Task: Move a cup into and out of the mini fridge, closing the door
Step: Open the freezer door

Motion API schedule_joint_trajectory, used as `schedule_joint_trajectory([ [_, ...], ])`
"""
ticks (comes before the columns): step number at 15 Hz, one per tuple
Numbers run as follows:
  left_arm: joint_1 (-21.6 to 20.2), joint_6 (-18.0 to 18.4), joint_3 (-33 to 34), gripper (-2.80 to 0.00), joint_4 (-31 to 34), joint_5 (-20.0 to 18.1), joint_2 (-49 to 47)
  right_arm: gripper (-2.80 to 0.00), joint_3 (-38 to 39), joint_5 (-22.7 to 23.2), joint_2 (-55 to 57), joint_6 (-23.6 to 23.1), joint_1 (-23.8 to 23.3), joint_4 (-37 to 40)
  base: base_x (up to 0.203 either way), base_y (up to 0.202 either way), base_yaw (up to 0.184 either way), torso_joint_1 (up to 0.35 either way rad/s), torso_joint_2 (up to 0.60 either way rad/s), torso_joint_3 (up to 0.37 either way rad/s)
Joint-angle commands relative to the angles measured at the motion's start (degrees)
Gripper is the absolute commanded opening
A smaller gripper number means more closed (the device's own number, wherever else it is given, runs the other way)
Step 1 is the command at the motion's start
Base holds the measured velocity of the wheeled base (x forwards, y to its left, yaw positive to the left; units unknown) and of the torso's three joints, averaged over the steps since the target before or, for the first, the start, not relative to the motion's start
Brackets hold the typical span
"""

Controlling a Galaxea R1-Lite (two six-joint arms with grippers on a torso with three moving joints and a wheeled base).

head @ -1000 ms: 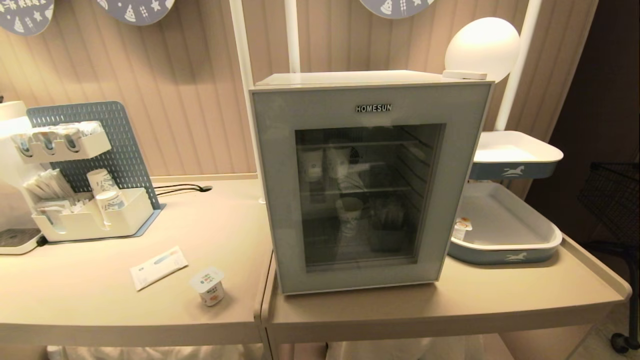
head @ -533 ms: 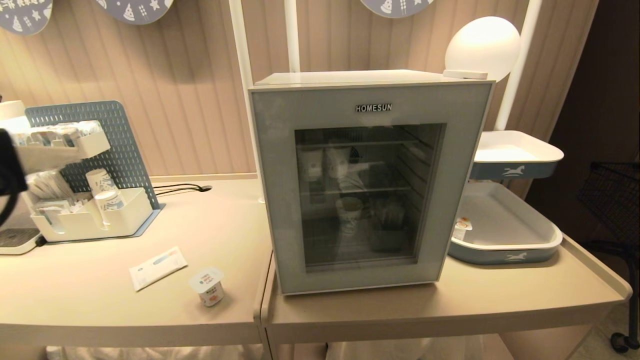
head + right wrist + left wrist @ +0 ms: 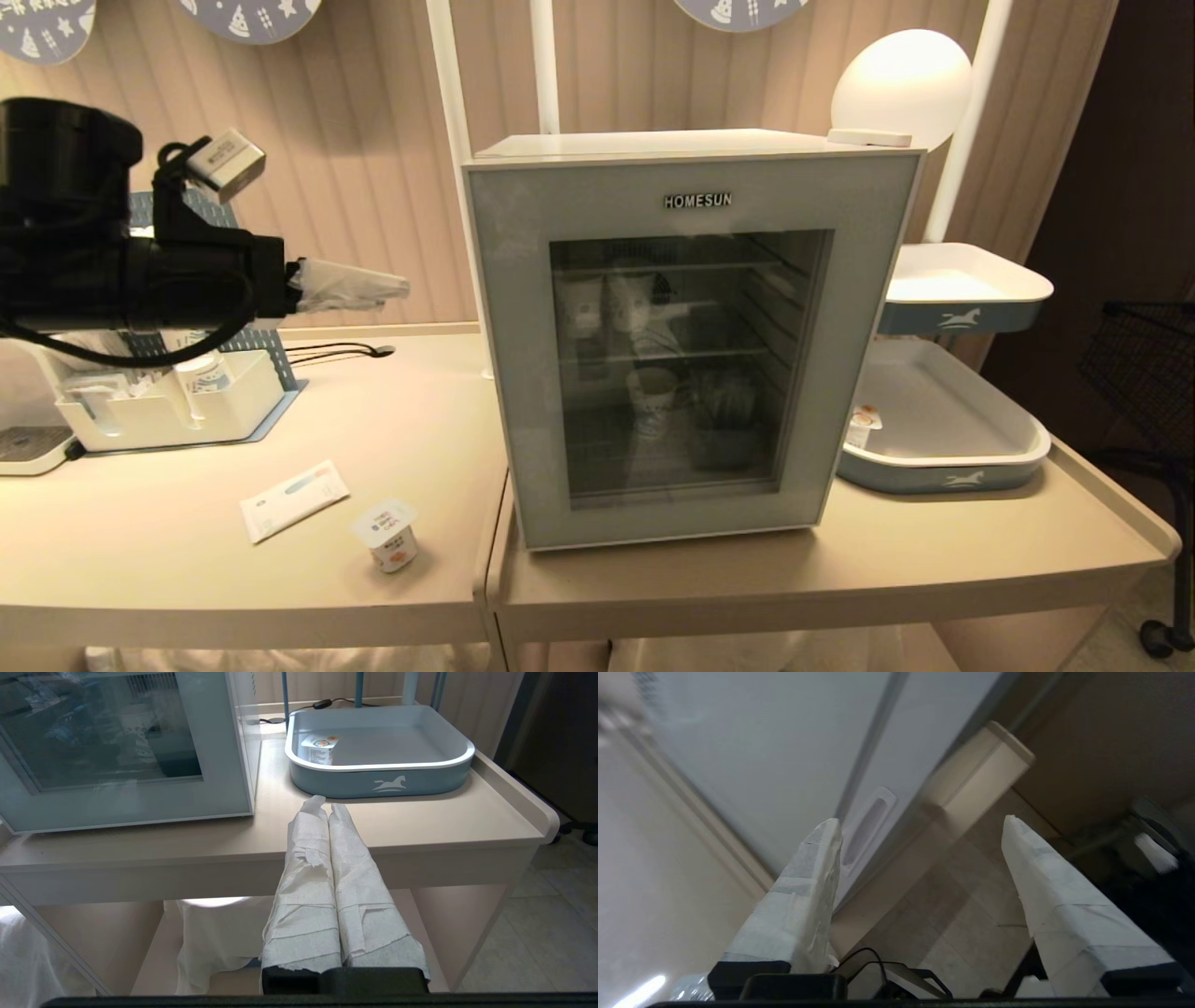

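Note:
The cup, small and white with orange print, stands on the left table near its front edge. The mini fridge stands in the middle, and its door, grey-framed with dark glass, is shut. My left gripper hangs level above the left table, pointing at the fridge's left side, a short way off it and well above the cup. In the left wrist view the left gripper is open and empty, facing a recessed slot in the fridge's side. My right gripper is shut and empty, low before the right table's edge.
A blue tray right of the fridge holds another small yogurt cup. A pegboard organiser with paper cups stands at the back left. A flat sachet lies beside the cup. Paper cups show behind the fridge glass.
My left arm has swung into the head view from the left and now points at the fridge. Its fingers have come apart. Nothing else moved.

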State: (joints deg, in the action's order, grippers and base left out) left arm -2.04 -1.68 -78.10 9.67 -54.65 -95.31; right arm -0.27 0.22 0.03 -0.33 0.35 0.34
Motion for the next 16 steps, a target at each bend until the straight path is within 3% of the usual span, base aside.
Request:
schedule_joint_trajectory([
  [1, -1.2, 2.1, 1.4, 0.00, -0.9, -10.0, -4.5, -2.80, 0.0, 0.0, 0.1, 0.0, 0.1, 0.0, 0.000, 0.000, 0.000, 0.000, 0.00, 0.000],
  [5, -0.9, 16.1, 6.8, 0.00, -5.6, -17.0, -10.6, -2.80, 0.0, 0.0, 0.1, 0.0, 0.1, 0.0, 0.000, 0.000, 0.000, 0.000, 0.00, 0.000],
  [7, 1.1, 17.0, 7.5, 0.00, -6.0, -20.7, -12.2, -2.80, 0.0, 0.0, 0.1, 0.0, 0.1, 0.0, 0.000, 0.000, 0.000, 0.000, 0.00, 0.000],
  [9, 2.9, 16.8, 8.0, 0.00, -5.6, -22.0, -12.6, -2.80, 0.0, 0.0, 0.1, 0.0, 0.0, 0.0, 0.000, 0.000, 0.000, 0.000, 0.00, 0.000],
  [12, 5.1, 14.8, 7.3, 0.00, -5.9, -22.0, -13.6, -2.80, 0.0, 0.0, 0.1, -0.1, 0.1, 0.0, 0.000, 0.000, 0.000, 0.000, 0.00, 0.000],
  [16, 6.6, 15.4, 5.9, 0.00, -6.7, -21.4, -16.7, -2.80, 0.0, 0.0, 0.1, 0.0, 0.1, 0.0, 0.000, 0.000, 0.000, 0.000, 0.00, 0.000],
])
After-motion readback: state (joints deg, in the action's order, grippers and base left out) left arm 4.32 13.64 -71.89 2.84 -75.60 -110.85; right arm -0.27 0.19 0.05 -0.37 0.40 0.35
